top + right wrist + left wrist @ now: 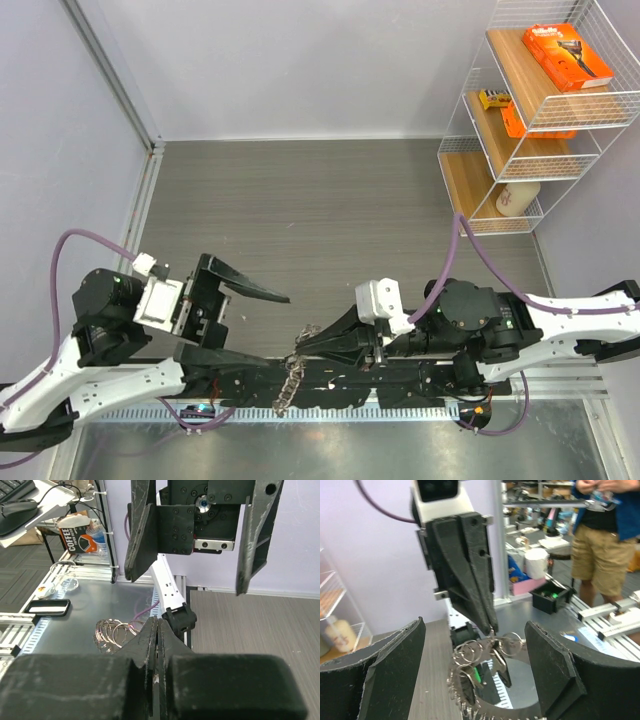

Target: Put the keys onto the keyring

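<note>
My right gripper [302, 345] is shut, pinching the keyring [290, 382] at its fingertips and holding it in the air near the table's front edge. The keyring hangs below as a chain of silver rings. In the left wrist view the right gripper's fingertips [489, 622] hold small silver rings [470, 652], with more silver rings [470, 707] beneath. My left gripper [280, 330] is open, its fingers [395, 670] either side of the hanging bunch without touching it. In the right wrist view [157, 625] the rings [112, 632] show left of my shut fingertips.
A white wire shelf [530, 110] stands at the back right with orange boxes [567, 55] and a pale bottle [515, 197]. A metal strip [330, 440] runs along the near edge. A person [600, 540] stands beyond the table.
</note>
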